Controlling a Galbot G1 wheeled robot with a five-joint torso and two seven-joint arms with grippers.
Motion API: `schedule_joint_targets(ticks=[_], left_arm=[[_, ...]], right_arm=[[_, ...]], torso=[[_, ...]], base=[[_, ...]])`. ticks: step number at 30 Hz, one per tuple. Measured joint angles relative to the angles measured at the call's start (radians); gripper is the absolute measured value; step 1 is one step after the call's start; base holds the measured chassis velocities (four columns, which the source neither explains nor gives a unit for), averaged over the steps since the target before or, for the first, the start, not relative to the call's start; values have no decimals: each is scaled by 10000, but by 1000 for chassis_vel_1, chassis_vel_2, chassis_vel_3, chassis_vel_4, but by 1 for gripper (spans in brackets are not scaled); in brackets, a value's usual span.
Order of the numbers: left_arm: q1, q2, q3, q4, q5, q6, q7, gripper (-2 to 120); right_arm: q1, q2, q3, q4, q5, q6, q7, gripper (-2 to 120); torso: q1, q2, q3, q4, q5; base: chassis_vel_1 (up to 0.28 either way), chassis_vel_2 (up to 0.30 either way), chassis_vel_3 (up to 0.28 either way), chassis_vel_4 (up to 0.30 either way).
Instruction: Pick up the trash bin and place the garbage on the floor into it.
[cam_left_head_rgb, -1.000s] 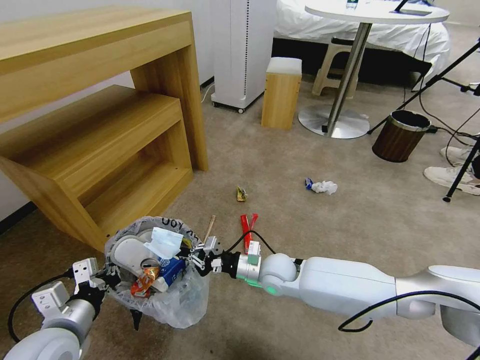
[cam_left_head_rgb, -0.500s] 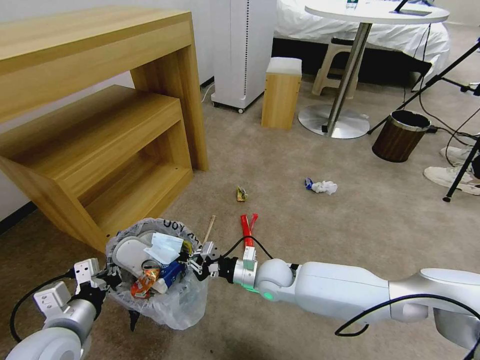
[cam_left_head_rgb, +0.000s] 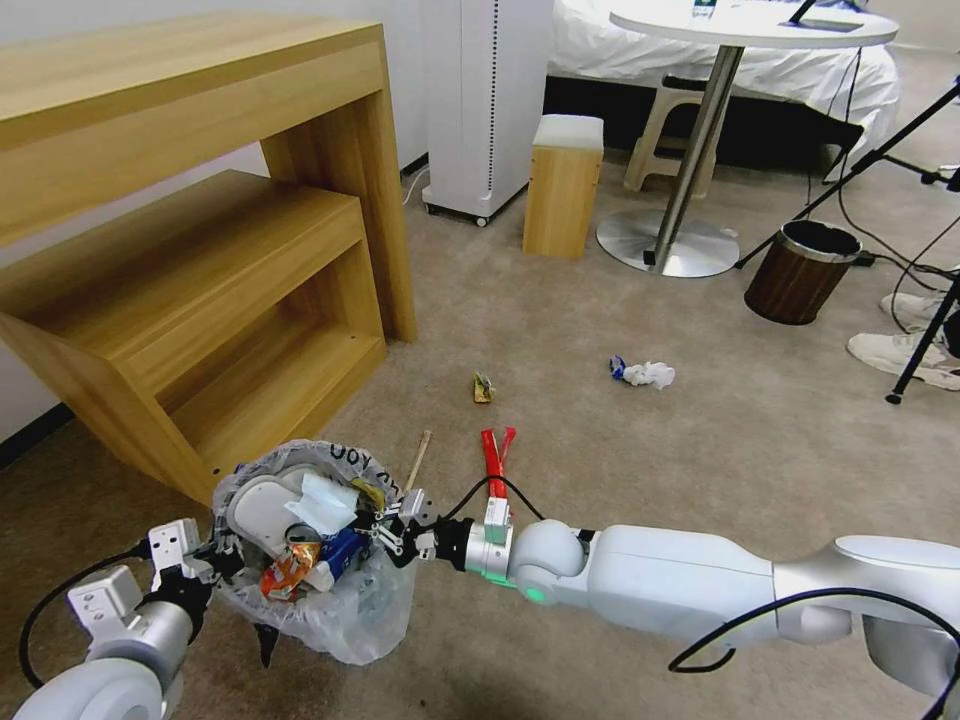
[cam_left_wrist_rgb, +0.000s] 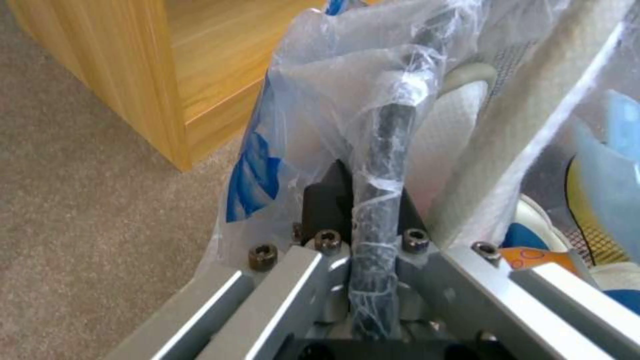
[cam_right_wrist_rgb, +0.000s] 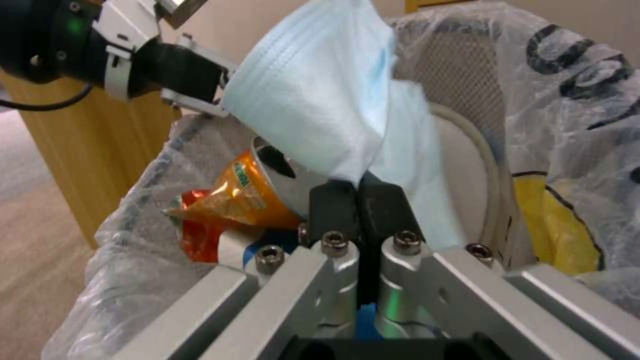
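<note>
Now left gripper (cam_left_wrist_rgb: 373, 250) clamps trash bin (cam_left_head_rgb: 330, 610) rim; right gripper (cam_right_wrist_rgb: 360, 200) apparently pinches blue face mask (cam_right_wrist_rgb: 320, 115).

Trash bin (cam_left_head_rgb: 300, 560) held off floor (cam_left_head_rgb: 620, 470) before shelf (cam_left_head_rgb: 200, 300); wrapper (cam_left_head_rgb: 495, 455), tissue (cam_left_head_rgb: 650, 375) beyond, right.

Lettering on the bin liner, little of it readable

The crinkled clear plastic bag (cam_left_head_rgb: 340, 600) lining the small round dark trash bin carries large black letters along its far rim; in the head view they read roughly "OOY" (cam_left_head_rgb: 352, 457), seen upside down, and in the right wrist view the same black strokes (cam_right_wrist_rgb: 567, 70) are cut off and cannot be made out as a word. The orange snack packet (cam_right_wrist_rgb: 243, 192) inside has a small green label, too small to read.
</note>
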Motion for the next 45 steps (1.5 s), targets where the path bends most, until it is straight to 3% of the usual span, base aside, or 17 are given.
schedule_joint_targets(ticks=[9, 34, 45], left_arm=[[18, -6, -6, -3, 15, -21, 14, 0], [17, 10, -46, 58, 37, -7, 4, 0], [101, -72, -79, 12, 73, 1, -9, 0]], right_arm=[[-80, -119, 43, 92, -1, -32, 8, 4], [-522, -665, 1005, 738, -34, -57, 142, 96], [-598, -879, 1200, 1066, -36, -14, 205, 100]], torso=[[0, 0, 0, 0, 0], [0, 0, 0, -1, 0], [0, 0, 0, 0, 1]], base=[[0, 0, 0, 0], [0, 0, 0, 0], [0, 0, 0, 0]])
